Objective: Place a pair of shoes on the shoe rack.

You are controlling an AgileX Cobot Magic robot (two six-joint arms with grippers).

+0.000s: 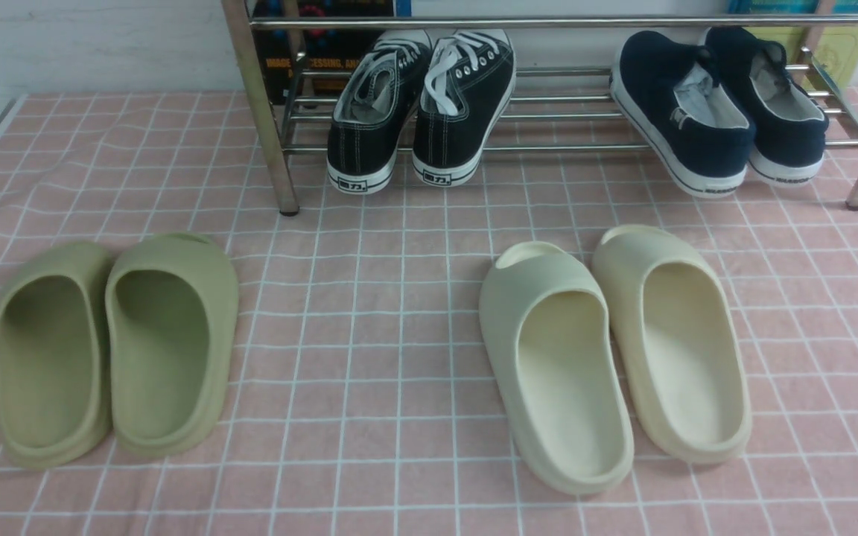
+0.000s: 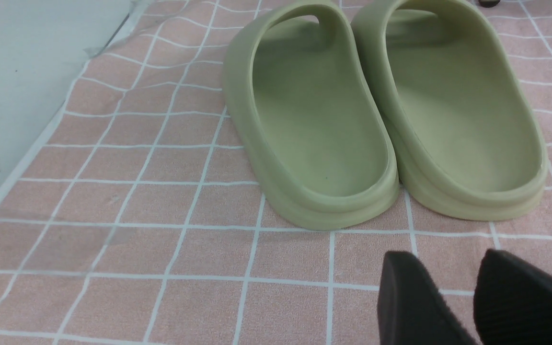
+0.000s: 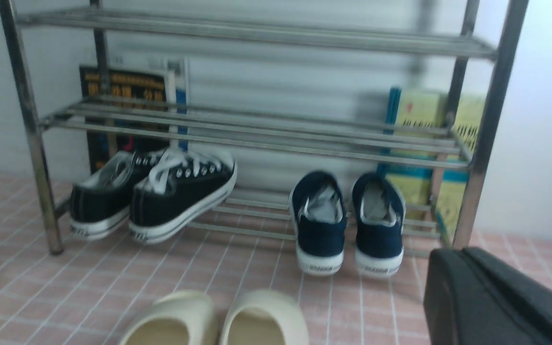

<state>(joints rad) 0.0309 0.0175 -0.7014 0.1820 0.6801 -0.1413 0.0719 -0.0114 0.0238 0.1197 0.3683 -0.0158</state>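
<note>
From my station I take it left to right. My left gripper [image 2: 441, 297] has its jaws parted with nothing between them, near the 2 olive slides [image 1: 112, 357], which sit side by side on the floor cloth [image 1: 354, 417]. Those are not part of this job, so I would lift that arm straight up before swinging it anywhere, to avoid nudging them.

Beyond, on the bottom tier of the metal rack [image 1: 459, 149], stand the 2 black lace-up sneakers [image 1: 418, 112], heels sticking out past the front tube. They need no touching.

The 2 cream slides [image 1: 615, 357] lie on the cloth in front of the rack, and I would pass high over them too.

The task's 2 navy shoes [image 1: 719, 112] are at the right end of the bottom tier, toes inward, heels overhanging the front tube, next to each other. I judge the placing done, or all but done; what is left is to check that they sit steady and bring the arms home. If I wanted them deeper, I would press each heel gently and level with closed tips, 1 shoe at a time, since a push from above could tip it off the tubes.

My right gripper [image 3: 448, 297] is clenched on nothing, apart from the shoes. I would back it straight away from the rack, keeping it off the upright leg.
</note>
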